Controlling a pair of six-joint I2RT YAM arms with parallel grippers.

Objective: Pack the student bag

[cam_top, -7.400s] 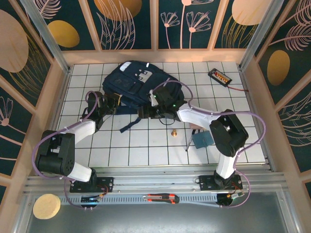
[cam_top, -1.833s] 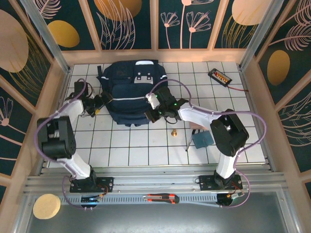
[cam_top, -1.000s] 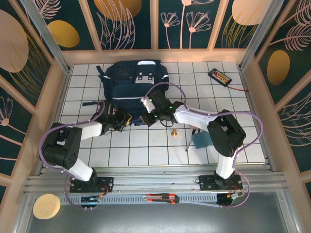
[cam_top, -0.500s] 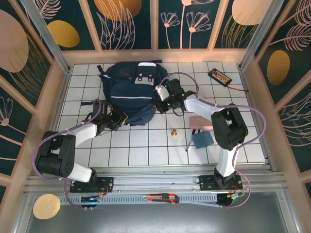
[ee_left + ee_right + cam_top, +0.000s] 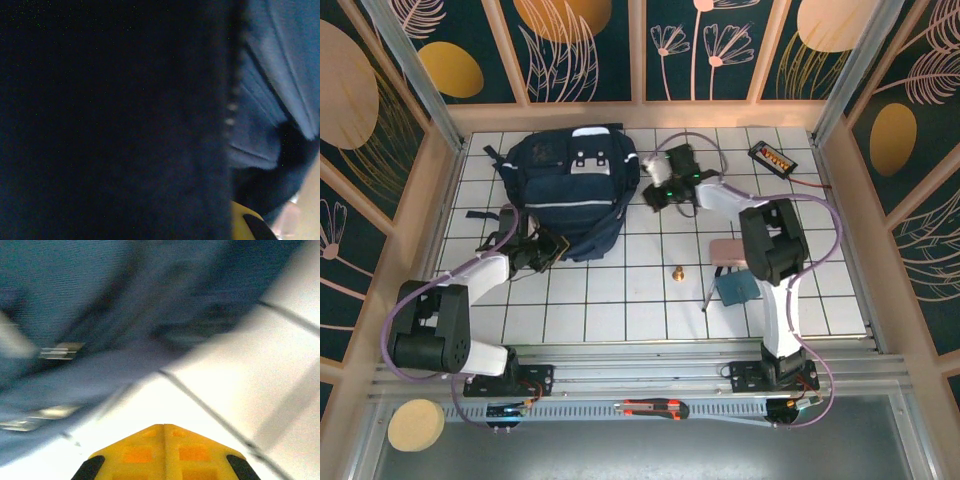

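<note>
Navy fabric student bag (image 5: 565,195) lies flat on the white tiled table (image 5: 620,300), in the far-left part, with the front pocket and grey buckle patch up. We read its long axis as running near-to-far, only slightly skewed to the tile grid. The top end points at the far wall and the bottom end at the near edge. We can't tell from above whether any zip is open.

Left gripper (image 5: 546,247) sits at the bag's near-left corner with its jaws almost closed. The left wrist view is bag cloth (image 5: 265,100) right against the lens, with one yellow finger (image 5: 246,221) at the bottom edge. We judge it's pinching a fold of the bag, likely to anchor or drag it.

Right gripper (image 5: 658,192) is just beside the bag's right flank. The right wrist view shows the right gripper (image 5: 163,432) with fingers pressed together and nothing between them. Bag cloth is ahead of it over bare tile, but contact is unclear because the view is too blurred. We take it as a closed-finger move away from the bag.

Small brass piece (image 5: 676,272) and blue pad (image 5: 735,288) lie well apart on the right, probably cargo.
</note>
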